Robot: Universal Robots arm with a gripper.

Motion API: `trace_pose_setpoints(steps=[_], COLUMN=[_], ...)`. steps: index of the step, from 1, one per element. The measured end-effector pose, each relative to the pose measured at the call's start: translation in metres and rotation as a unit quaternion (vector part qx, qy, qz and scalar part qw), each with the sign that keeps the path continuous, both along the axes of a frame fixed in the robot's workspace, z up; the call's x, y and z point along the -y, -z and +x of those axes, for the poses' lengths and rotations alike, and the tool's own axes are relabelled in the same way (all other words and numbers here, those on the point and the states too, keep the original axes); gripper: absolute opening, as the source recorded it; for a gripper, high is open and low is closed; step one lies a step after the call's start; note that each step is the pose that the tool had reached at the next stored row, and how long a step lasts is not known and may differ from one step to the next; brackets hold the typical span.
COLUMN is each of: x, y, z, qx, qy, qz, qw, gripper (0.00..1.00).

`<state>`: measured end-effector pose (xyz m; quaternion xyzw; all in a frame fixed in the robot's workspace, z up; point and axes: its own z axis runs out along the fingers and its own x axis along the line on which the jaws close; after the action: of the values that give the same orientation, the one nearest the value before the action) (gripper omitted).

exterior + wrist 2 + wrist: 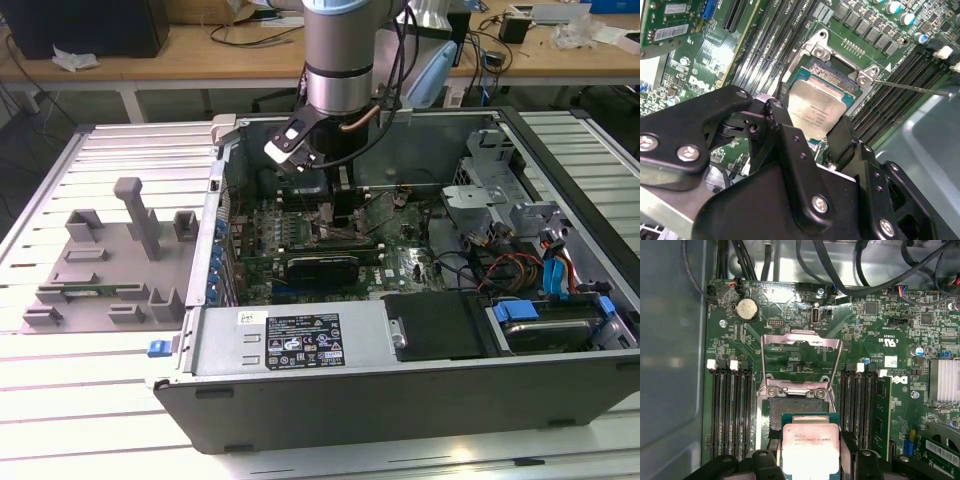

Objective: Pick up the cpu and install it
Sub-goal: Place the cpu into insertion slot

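While the gripper [810,462] clamps the cpu [811,445] flat by two opposite edges, I see it over the open socket [790,407]. Taking the raised load plate [801,352] as twelve o'clock, the cpu overhangs the socket's six o'clock edge, sides parallel.

Faint print lines on cpu [811,449] lid, too fine to read. Black label [300,343] with dense white print and symbols on power supply [225,350]. White silkscreen marks on motherboard [875,335], few legible, such as the DELL logo.
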<state>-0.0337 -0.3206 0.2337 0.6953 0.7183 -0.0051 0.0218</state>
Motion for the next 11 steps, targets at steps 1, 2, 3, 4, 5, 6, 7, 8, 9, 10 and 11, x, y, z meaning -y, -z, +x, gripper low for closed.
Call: trace_pose_setpoints(steps=[1,2,3,4,5,6,7,8,9,10,11], x=[-0.001,-0.002,-0.003,-0.0042,-0.0055,-0.0064,-0.0068,-0.0071,-0.0074,-0.0075,-0.0075], y=[0.0006,0.0013,0.002,0.0033,0.005,0.0073,0.0083,0.0092,0.0101,0.0106,0.0124], z=[0.0,0.0,0.0,0.0,0.0,0.0,0.0,0.0,0.0,0.0,0.0], qx=[0.0,0.0,0.0,0.0001,0.0001,0.0001,0.0,0.0,0.0001,0.0,0.0], qy=[0.0,0.0,0.0,0.0,0.0,0.001,0.001,0.001,0.001,0.001,0.001], qz=[-0.0005,-0.0012,-0.0024,-0.0053,-0.0097,-0.0134,-0.0144,-0.0148,-0.0148,-0.0148,-0.0148], qw=[1.0,1.0,1.0,1.0,1.0,0.9999,0.9999,0.9999,0.9999,0.9999,0.9999], gripper=[0.55,0.55,0.55,0.55,0.55,0.55,0.55,0.55,0.55,0.55,0.55])
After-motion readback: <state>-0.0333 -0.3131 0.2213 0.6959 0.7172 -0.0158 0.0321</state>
